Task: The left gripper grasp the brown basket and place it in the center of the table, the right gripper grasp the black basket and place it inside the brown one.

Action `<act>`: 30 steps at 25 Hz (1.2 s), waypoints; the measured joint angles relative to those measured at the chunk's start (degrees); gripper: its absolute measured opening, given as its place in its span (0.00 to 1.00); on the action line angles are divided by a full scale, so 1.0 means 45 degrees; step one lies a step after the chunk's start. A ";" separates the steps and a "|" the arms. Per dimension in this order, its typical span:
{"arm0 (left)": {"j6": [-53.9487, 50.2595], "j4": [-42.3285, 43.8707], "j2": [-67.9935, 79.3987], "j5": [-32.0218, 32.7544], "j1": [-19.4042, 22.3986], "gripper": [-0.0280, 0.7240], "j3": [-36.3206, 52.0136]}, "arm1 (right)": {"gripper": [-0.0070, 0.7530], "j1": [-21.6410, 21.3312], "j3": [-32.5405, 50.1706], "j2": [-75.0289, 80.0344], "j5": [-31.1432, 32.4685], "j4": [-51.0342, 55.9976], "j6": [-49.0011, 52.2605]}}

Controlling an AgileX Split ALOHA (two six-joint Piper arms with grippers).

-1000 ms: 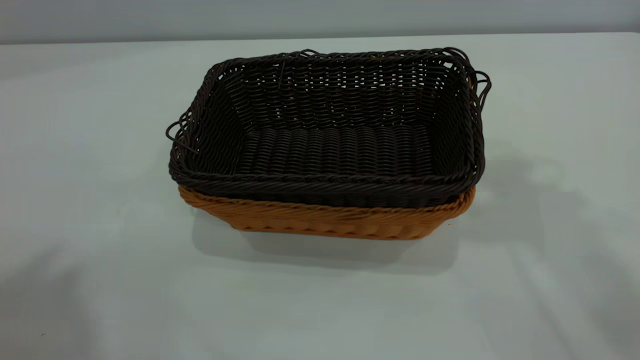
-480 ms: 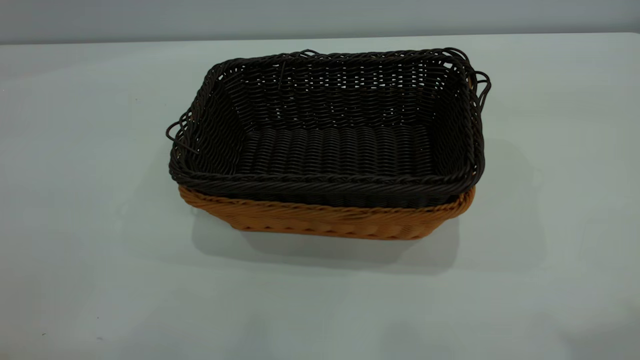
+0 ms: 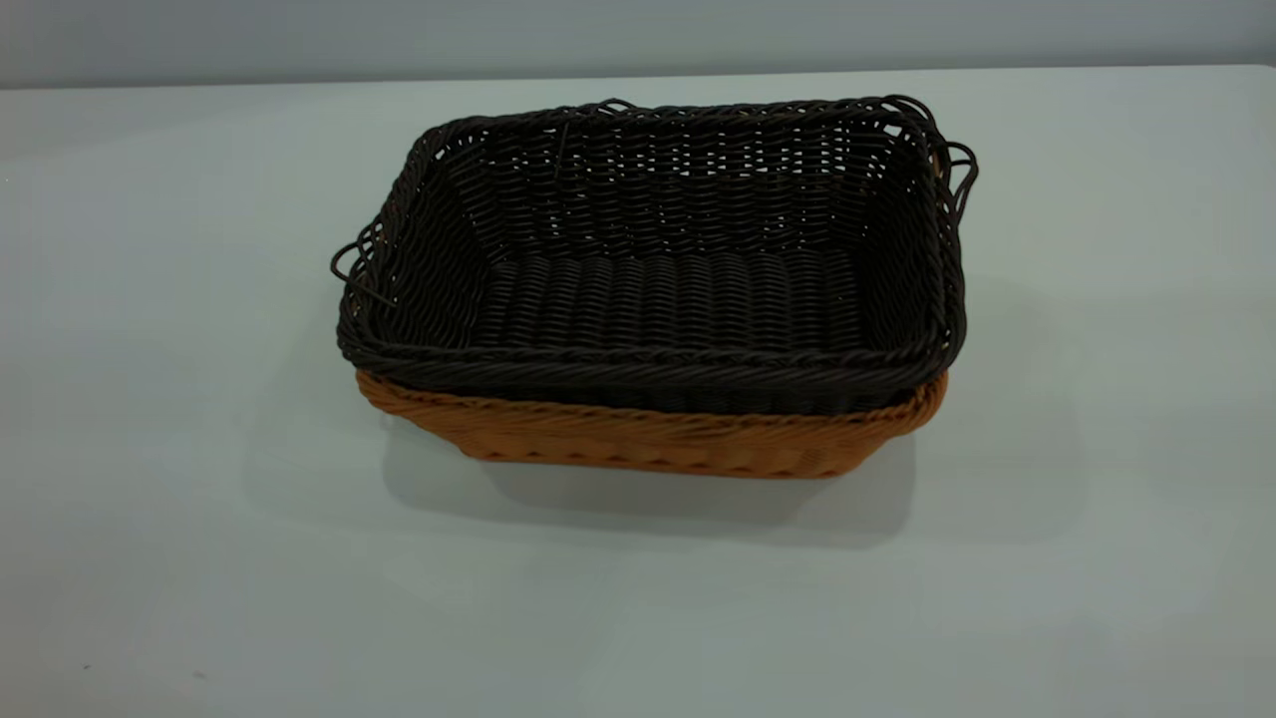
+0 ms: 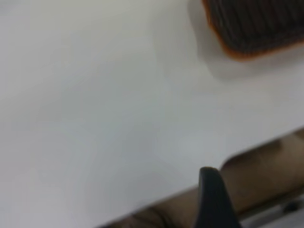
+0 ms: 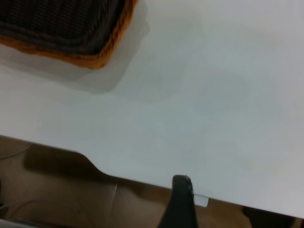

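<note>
The black basket [image 3: 658,289] sits nested inside the brown basket [image 3: 648,439] near the middle of the white table [image 3: 179,519]. Only the brown basket's front wall and rim show below the black rim. Neither gripper shows in the exterior view. In the left wrist view a dark part of my left gripper [image 4: 209,176] is over the table's edge, far from the nested baskets' corner [image 4: 247,52]. In the right wrist view my right gripper [image 5: 182,183] is likewise at the table's edge, well apart from the brown basket's corner [image 5: 102,59]. Neither holds anything.
The table's edge [image 5: 142,183] and a brown floor [image 5: 71,199] beyond it show in both wrist views. A small white tab [image 5: 201,200] sits at the table edge beside the right gripper.
The arm shadows on the table at the lower left and right have faded away. The nested baskets have not moved.
</note>
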 joint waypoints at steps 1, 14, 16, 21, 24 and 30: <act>-0.0163 -0.0008 -0.0203 0.0000 0.0000 0.60 0.0517 | 0.75 0.0000 0.0435 -0.0382 -0.0201 0.0000 0.0047; -0.0507 -0.0451 -0.2243 -0.0936 0.0000 0.60 0.3671 | 0.75 0.0000 0.0691 -0.1932 -0.0637 0.0000 0.0141; -0.0517 -0.0491 -0.2376 -0.0882 0.0000 0.60 0.3674 | 0.75 0.0000 0.0691 -0.1932 -0.0637 0.0000 0.0141; -0.0517 -0.0491 -0.2442 -0.0823 0.0000 0.60 0.3674 | 0.75 0.0000 0.0691 -0.1935 -0.0637 0.0000 0.0141; -0.0517 -0.0491 -0.2442 -0.0823 0.0000 0.60 0.3674 | 0.75 -0.0190 0.0691 -0.2163 -0.0637 0.0000 0.0141; -0.0517 -0.0559 -0.2458 -0.0812 0.0874 0.60 0.3674 | 0.75 -0.1153 0.0691 -0.4091 -0.0623 0.0000 0.0141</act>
